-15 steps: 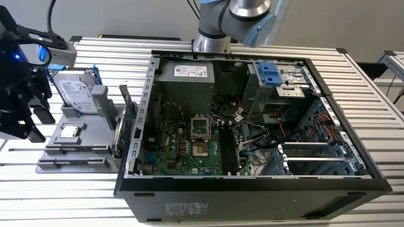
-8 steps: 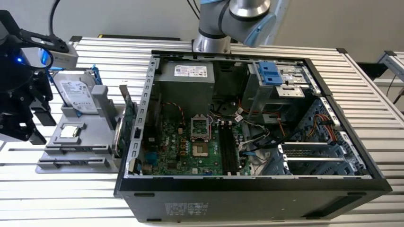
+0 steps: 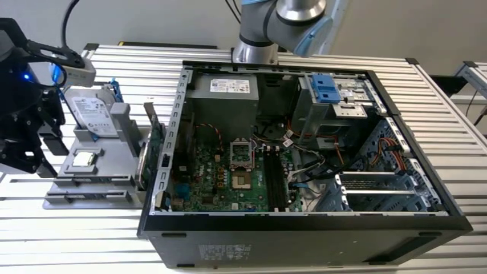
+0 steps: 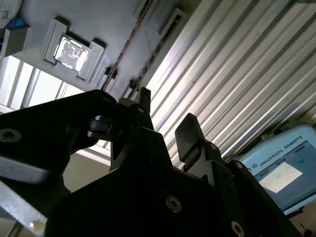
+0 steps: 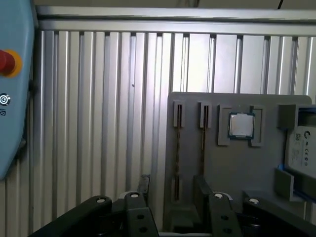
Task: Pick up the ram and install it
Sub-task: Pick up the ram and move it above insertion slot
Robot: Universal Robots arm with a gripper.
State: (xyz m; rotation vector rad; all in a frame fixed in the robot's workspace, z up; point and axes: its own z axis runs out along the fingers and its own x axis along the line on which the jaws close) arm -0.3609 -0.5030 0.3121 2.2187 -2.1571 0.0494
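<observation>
Two ram sticks stand on edge in slots of a grey holder (image 5: 237, 173); in the first wrist view they are thin brown-green lines, one (image 5: 177, 143) beside the other (image 5: 203, 133). In the second wrist view the same sticks (image 4: 124, 53) are thin dark lines on the holder (image 4: 106, 22). My gripper (image 5: 173, 190) is open and holds nothing, its two black fingers (image 5: 143, 183) a short way off the holder's edge, roughly in line with the nearer stick. In the exterior view the gripper (image 3: 45, 149) hangs at the left of the holder (image 3: 91, 171).
An open computer case (image 3: 304, 228) lies in the middle, with long black memory slots (image 3: 272, 174) on its motherboard. The holder also carries a processor chip (image 5: 241, 125), a hard drive (image 3: 95, 114) and an upright green card (image 3: 156, 142). A blue pendant (image 5: 12, 89) lies on the ribbed table.
</observation>
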